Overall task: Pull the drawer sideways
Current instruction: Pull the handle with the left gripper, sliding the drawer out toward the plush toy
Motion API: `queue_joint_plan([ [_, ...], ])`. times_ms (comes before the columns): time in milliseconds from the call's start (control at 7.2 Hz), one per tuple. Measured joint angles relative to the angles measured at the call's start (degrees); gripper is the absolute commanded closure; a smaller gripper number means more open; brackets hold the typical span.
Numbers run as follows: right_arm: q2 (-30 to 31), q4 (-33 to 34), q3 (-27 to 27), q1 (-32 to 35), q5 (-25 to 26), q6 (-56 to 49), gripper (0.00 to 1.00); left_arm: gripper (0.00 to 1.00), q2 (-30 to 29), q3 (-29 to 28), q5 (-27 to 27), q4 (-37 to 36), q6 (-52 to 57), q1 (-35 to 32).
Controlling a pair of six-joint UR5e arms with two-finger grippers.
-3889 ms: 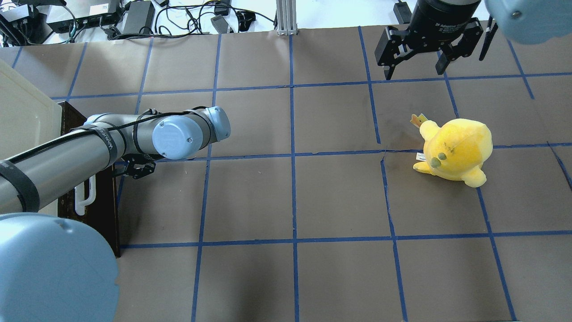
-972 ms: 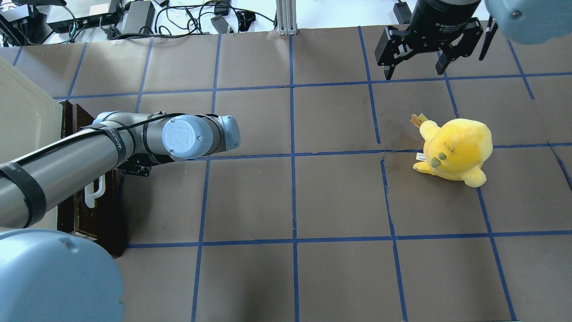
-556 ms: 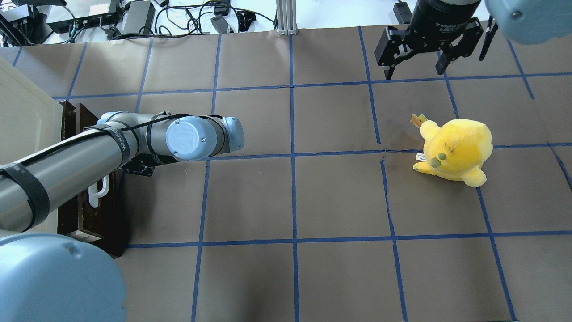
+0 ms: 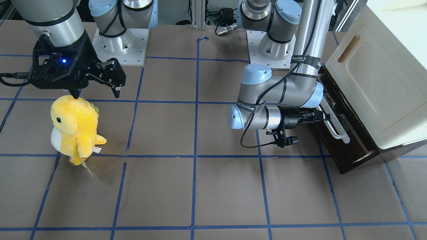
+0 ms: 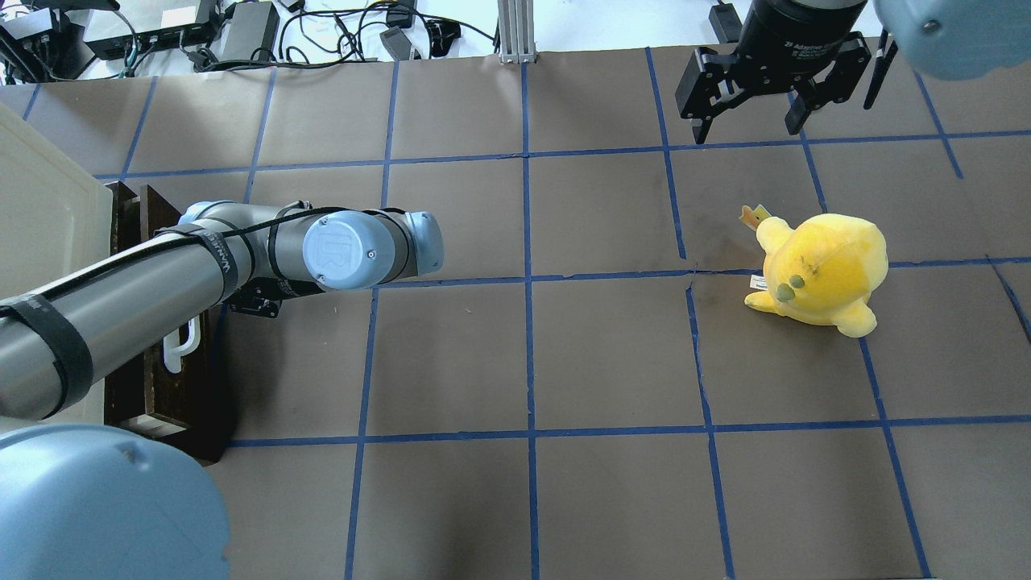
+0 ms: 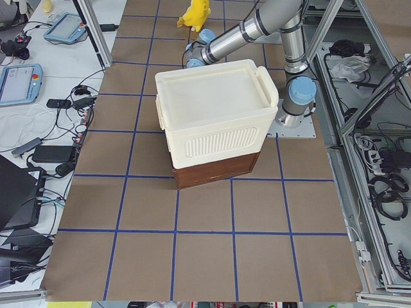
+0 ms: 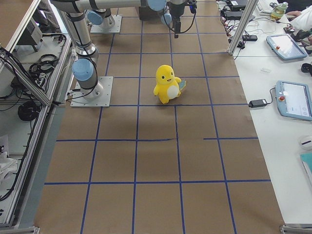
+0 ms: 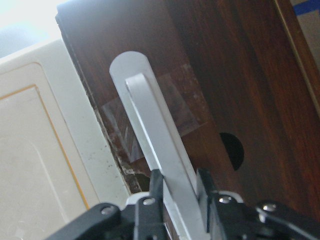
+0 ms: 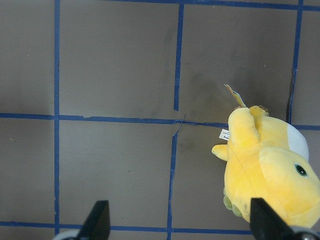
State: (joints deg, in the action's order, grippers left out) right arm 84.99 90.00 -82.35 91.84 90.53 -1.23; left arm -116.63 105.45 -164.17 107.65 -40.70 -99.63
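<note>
The dark brown drawer (image 4: 348, 146) sits under the cream-white cabinet (image 4: 377, 83) and stands partly pulled out, a narrow gap showing behind its front (image 5: 157, 387). My left gripper (image 4: 325, 117) is shut on the drawer's long white bar handle (image 4: 335, 126). The left wrist view shows both fingers (image 8: 156, 184) clamped around the handle (image 8: 160, 145) against the dark drawer front (image 8: 240, 90). In the overhead view my forearm hides most of the left gripper, and the handle's end (image 5: 179, 350) shows below it. My right gripper (image 5: 747, 121) is open and empty above the mat.
A yellow plush toy (image 5: 817, 270) stands on the brown gridded mat on my right side, just below my right gripper (image 9: 180, 225) in the right wrist view. The cabinet door has a small brown handle (image 4: 348, 49). Cables and power bricks (image 5: 242, 28) lie beyond the mat's far edge.
My left gripper has moved right with the white handle in it, and the drawer has slid out from under the cabinet. The right arm and plush have not moved.
</note>
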Motion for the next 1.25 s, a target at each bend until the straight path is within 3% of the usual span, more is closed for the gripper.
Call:
queue_joint_plan([
  [1250,0.0,0.0,0.0,0.0,0.01,0.0,0.0,0.81,-0.07,-0.77,-0.01,-0.06,0.57,-2.93],
])
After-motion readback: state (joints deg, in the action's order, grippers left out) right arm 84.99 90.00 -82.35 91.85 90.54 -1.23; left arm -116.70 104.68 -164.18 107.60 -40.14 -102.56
